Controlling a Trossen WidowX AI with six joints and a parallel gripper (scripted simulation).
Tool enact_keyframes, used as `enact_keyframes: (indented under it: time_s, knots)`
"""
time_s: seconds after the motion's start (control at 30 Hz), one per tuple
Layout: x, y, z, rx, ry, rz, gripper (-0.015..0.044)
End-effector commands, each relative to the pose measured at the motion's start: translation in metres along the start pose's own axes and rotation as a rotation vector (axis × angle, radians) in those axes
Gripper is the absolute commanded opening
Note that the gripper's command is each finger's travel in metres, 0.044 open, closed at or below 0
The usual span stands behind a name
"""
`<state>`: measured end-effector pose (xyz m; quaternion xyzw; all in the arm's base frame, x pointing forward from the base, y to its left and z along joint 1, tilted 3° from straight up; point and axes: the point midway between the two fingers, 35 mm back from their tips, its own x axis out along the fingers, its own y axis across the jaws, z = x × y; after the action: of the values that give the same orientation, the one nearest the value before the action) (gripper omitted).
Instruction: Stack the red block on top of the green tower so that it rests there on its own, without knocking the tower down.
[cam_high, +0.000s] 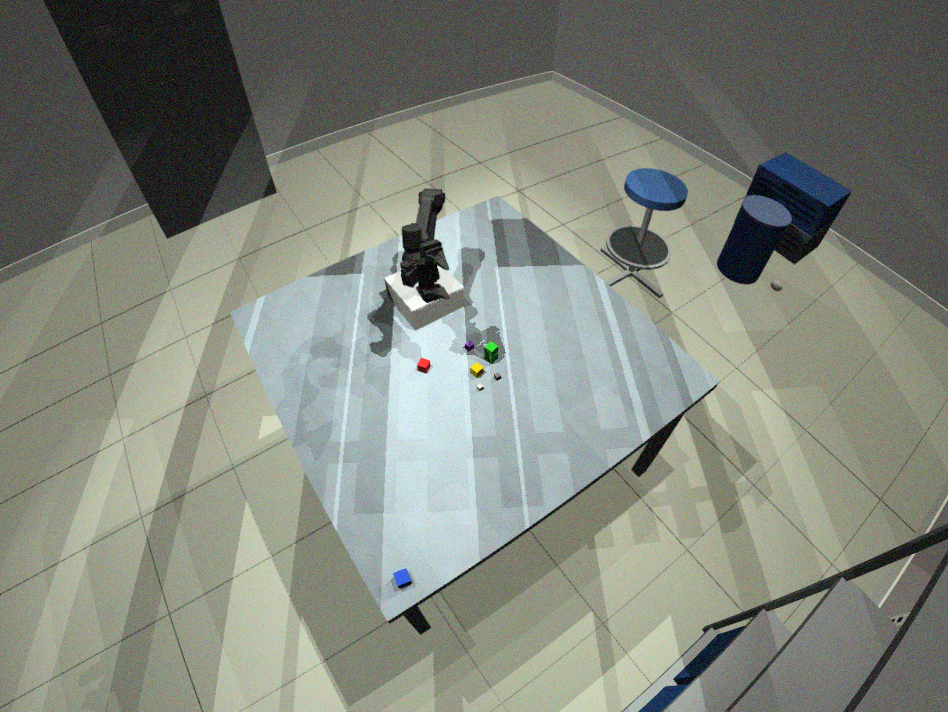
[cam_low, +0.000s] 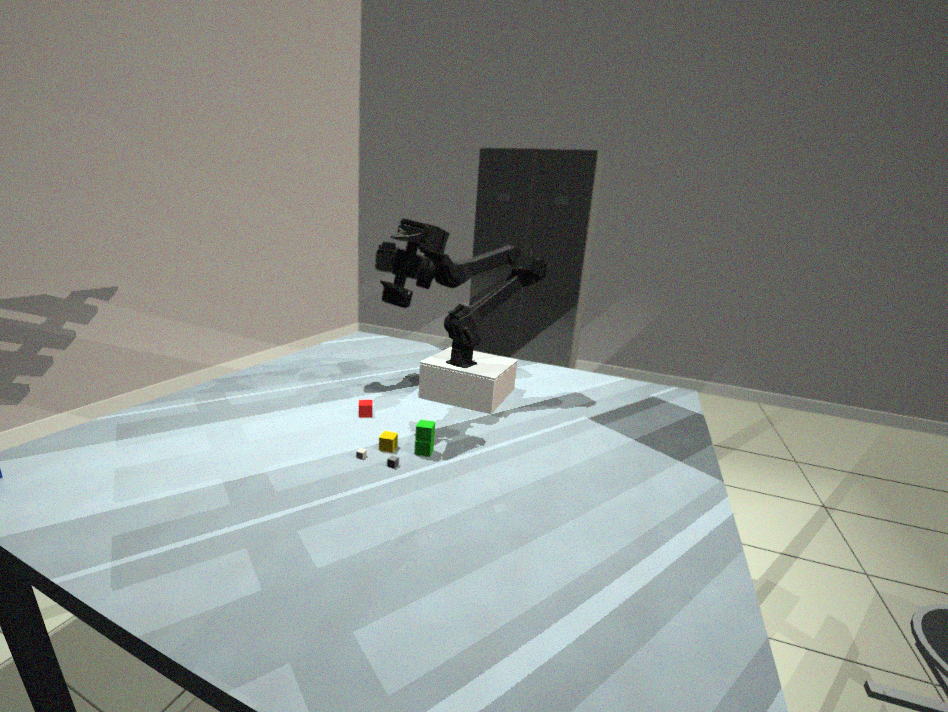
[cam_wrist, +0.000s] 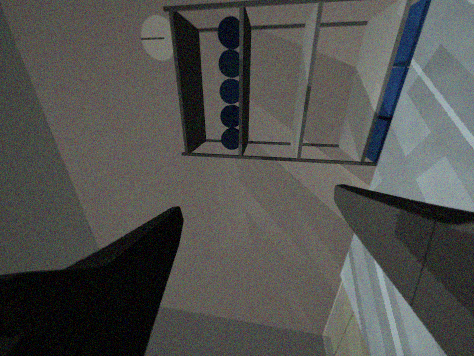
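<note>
The red block (cam_high: 423, 364) (cam_low: 365, 407) lies alone on the table (cam_high: 429, 490) (cam_low: 459, 582), in front of the robot's white base (cam_high: 417, 310) (cam_low: 467, 387). The green tower (cam_high: 491, 351) (cam_low: 425, 437), two green blocks high, stands upright to the side of it. My gripper (cam_low: 394, 262) (cam_wrist: 256, 203) is open and empty. It is raised high above the table on the folded arm (cam_high: 423, 229), turned sideways toward the wall, well away from both. The wrist view shows neither block.
A yellow block (cam_high: 476, 369) (cam_low: 388, 440), a purple block (cam_high: 469, 345), a small grey cube (cam_high: 497, 376) (cam_low: 393, 461) and a small white cube (cam_high: 480, 387) (cam_low: 360, 453) lie around the tower. A blue block (cam_high: 402, 577) sits near the table's front edge. A stool (cam_high: 653, 189) stands on the floor.
</note>
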<state>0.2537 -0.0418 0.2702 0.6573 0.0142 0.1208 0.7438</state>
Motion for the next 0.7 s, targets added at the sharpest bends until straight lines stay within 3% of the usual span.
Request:
enact_keyframes:
  time_s: [0.0,0.33,0.67]
  knots:
    - [0.008,-0.013,0.012,-0.085,-0.033,-0.076,0.0440]
    - [0.023,-0.064,0.041,-0.378,-0.040,-0.361,0.0440]
    - [0.024,-0.121,0.054,-0.683,0.127,-0.666,0.0440]
